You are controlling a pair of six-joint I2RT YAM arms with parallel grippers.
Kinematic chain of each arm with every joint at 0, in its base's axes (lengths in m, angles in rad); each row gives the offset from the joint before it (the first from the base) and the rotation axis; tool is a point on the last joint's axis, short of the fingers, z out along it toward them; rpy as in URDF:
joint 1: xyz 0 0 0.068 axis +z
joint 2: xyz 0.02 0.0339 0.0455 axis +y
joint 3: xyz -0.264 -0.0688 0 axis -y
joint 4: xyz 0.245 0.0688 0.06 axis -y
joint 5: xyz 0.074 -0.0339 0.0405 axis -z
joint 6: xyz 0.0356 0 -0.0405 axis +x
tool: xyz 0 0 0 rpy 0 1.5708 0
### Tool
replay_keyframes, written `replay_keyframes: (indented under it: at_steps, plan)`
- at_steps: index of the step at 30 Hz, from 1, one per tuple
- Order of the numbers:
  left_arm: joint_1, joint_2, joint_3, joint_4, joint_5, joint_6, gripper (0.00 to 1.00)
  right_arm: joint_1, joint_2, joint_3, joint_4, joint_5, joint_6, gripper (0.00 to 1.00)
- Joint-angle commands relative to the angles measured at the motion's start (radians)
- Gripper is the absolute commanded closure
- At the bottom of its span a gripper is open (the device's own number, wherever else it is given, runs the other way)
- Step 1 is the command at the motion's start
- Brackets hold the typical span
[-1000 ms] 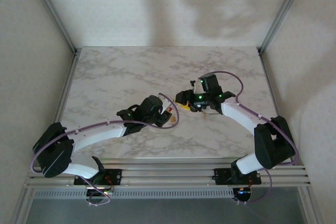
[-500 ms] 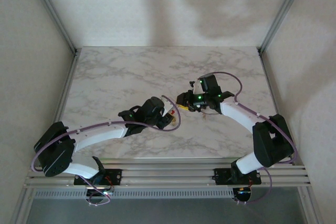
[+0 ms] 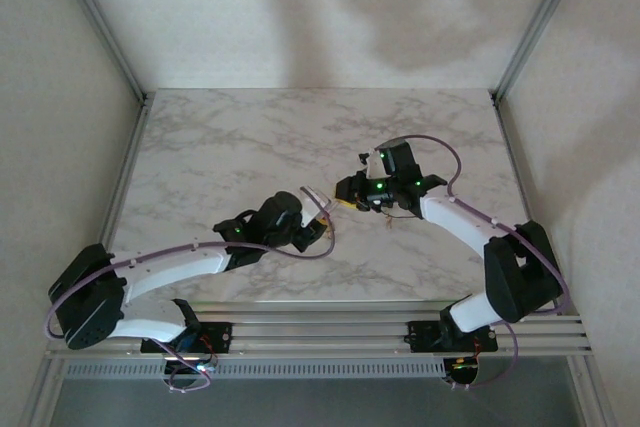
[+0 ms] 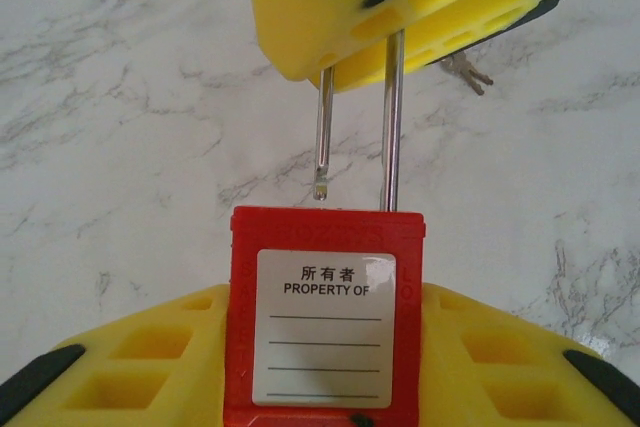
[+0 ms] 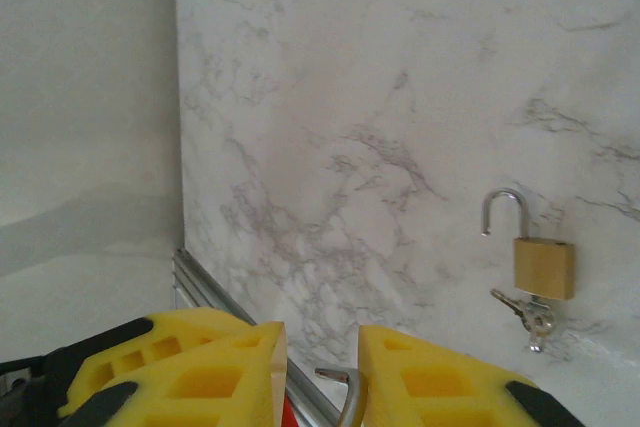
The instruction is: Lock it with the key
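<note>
A red padlock [image 4: 325, 317] with a white "PROPERTY OF" label sits between the yellow jaws of my left gripper [image 4: 325, 347], which is shut on its body. Its steel shackle [image 4: 392, 117] is raised, the free end hanging just above the body. The top of the shackle [image 5: 350, 399] runs up between the yellow fingers of my right gripper [image 5: 322, 367], which are closed in on it. In the top view the left gripper [image 3: 308, 227] and right gripper [image 3: 350, 197] meet near the table's middle.
A brass padlock [image 5: 544, 265] with an open shackle lies flat on the marble table [image 5: 330, 147], a small bunch of keys [image 5: 530, 315] at its base. Other keys [image 4: 465, 69] lie just beyond the right gripper. A metal rail [image 5: 215, 292] borders the table.
The left arm has swung lower and a little toward the near edge, its gripper staying by the right gripper. The right arm has barely moved.
</note>
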Motion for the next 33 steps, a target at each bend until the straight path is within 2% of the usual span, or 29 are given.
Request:
replay_keyframes:
  at_steps: [1,15,33]
  plan:
    - [-0.01,-0.057,-0.032,0.089,-0.042,0.02,1.0,0.016,-0.058,-0.004,0.045,-0.024,-0.029,0.75]
    - [-0.017,-0.138,-0.113,0.177,-0.041,0.035,1.0,0.037,-0.081,-0.014,0.082,-0.025,-0.044,0.76]
    - [-0.037,-0.221,-0.211,0.307,-0.091,0.072,1.0,0.076,-0.144,-0.047,0.164,-0.033,-0.07,0.83]
